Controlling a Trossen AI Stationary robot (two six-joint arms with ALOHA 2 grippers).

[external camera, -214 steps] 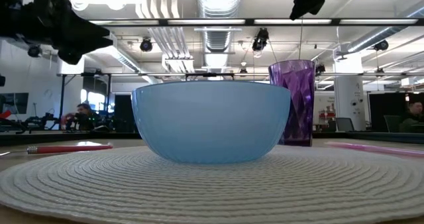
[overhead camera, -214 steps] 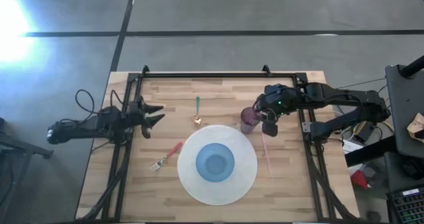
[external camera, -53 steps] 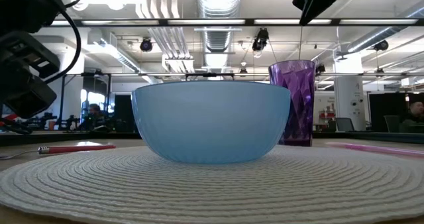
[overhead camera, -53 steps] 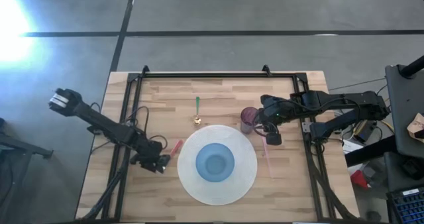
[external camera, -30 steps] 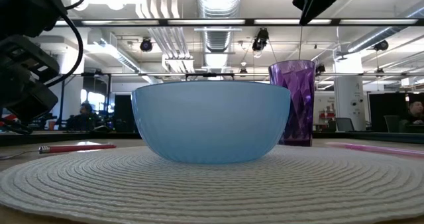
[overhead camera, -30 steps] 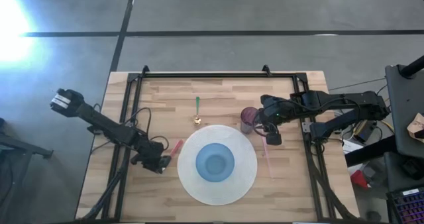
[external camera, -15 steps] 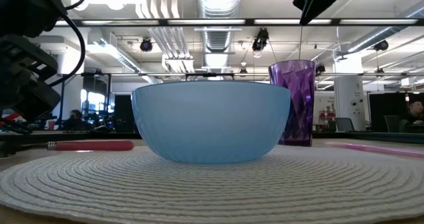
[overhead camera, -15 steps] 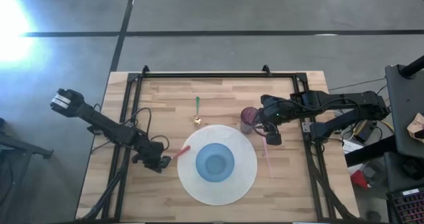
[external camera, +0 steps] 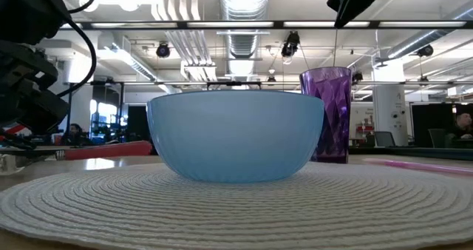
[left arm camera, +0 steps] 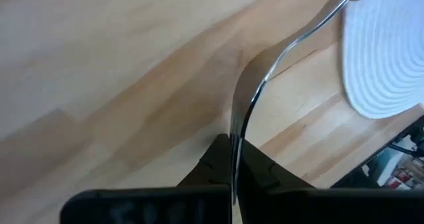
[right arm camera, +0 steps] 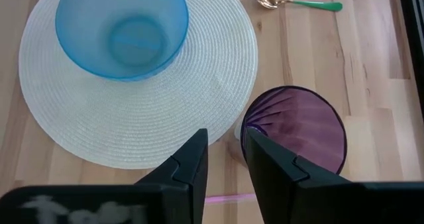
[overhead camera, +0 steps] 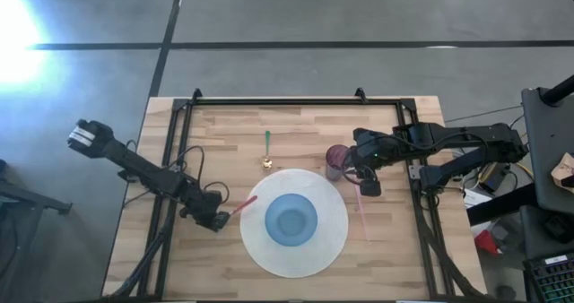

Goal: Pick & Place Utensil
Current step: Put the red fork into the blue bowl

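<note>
The utensil is a fork with a red handle (overhead camera: 243,203) and a metal head. It lies just left of the white round mat (overhead camera: 314,249), and my left gripper (overhead camera: 218,220) is shut on it. In the low view the handle (external camera: 111,150) shows to the left of the blue bowl (external camera: 235,135). My right gripper (overhead camera: 363,182) stands open beside the purple cup (overhead camera: 337,160) and above the pink straw (overhead camera: 361,212), with nothing between its fingers (right arm camera: 192,161). My left gripper pinches the fork's metal end (left arm camera: 246,111) between its two fingers, the metal edge-on in the gap. The fingers slant down from the table's left, roughly in line with the fork. The neck curves away toward the mat's edge (left arm camera: 384,58). The red handle looks raised a little off the wood.
A green-handled gold spoon (overhead camera: 266,149) lies on the wood beyond the mat. The blue bowl (overhead camera: 291,220) sits in the mat's middle. A black frame rail (overhead camera: 170,186) runs along the table's left side, close behind my left arm.
The fork's red handle has swung toward the mat and come up off the table, and my left gripper has come down and shut on its metal end. The right arm has kept still.
</note>
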